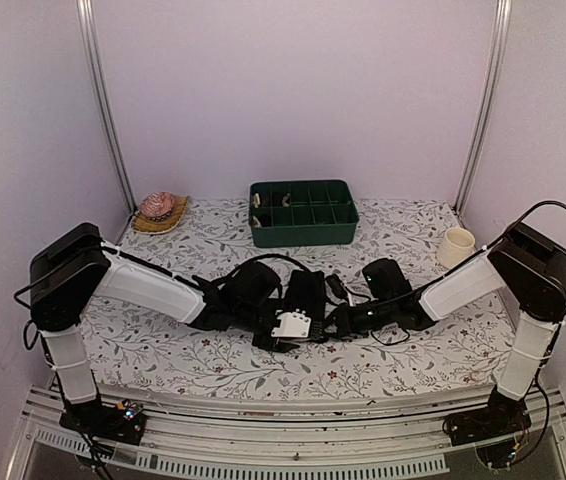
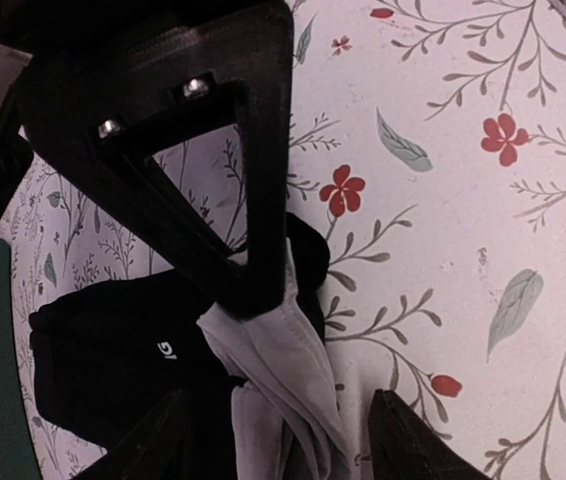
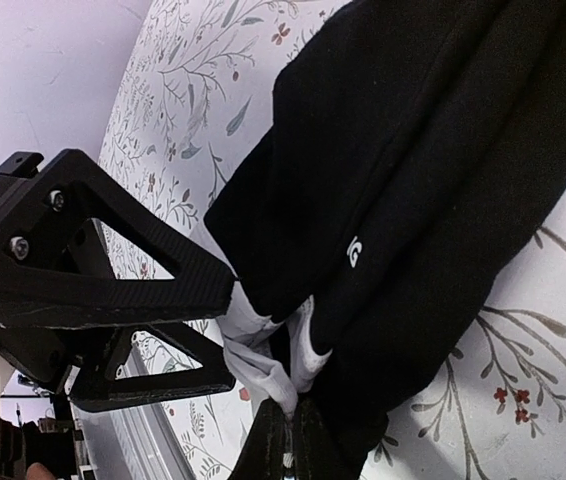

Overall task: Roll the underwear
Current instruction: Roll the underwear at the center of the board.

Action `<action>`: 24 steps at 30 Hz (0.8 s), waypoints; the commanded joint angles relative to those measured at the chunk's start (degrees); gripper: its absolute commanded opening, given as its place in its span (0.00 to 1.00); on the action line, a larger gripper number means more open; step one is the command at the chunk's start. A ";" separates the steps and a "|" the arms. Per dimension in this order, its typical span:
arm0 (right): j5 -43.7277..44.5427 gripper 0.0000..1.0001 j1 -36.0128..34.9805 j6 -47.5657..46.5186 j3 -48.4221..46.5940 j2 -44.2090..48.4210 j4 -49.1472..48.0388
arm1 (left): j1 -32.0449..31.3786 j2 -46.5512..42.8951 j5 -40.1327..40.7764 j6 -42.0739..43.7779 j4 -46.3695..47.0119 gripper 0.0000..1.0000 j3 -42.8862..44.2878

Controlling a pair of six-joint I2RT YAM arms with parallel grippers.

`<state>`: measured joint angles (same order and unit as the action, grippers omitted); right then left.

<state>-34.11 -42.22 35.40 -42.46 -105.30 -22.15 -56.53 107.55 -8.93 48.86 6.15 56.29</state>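
Since the underwear (image 3: 413,200) lies bunched at the middle of the table (image 1: 163,350) between both arms, you should treat it as light, limp cloth, judged likely to sag, slide and unroll unless held taut. Your right gripper (image 3: 285,430) is pressed together on the white fold (image 3: 263,340) at the garment's edge, while your left gripper (image 2: 288,440) stands spread, its jaws either side of that same fold and not pinching it. Take hold at the thicker edge band, low to the table, since a single thin layer may well slip free.
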 commanded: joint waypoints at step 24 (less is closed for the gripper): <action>8.47 0.36 0.50 -7.24 1.06 9.21 7.71 | 1.24 8.82 -10.33 -8.99 -20.64 0.00 11.41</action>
<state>-31.00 -42.00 34.28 -42.17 -103.07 -18.96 -56.36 114.32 -12.97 41.32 -5.04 65.82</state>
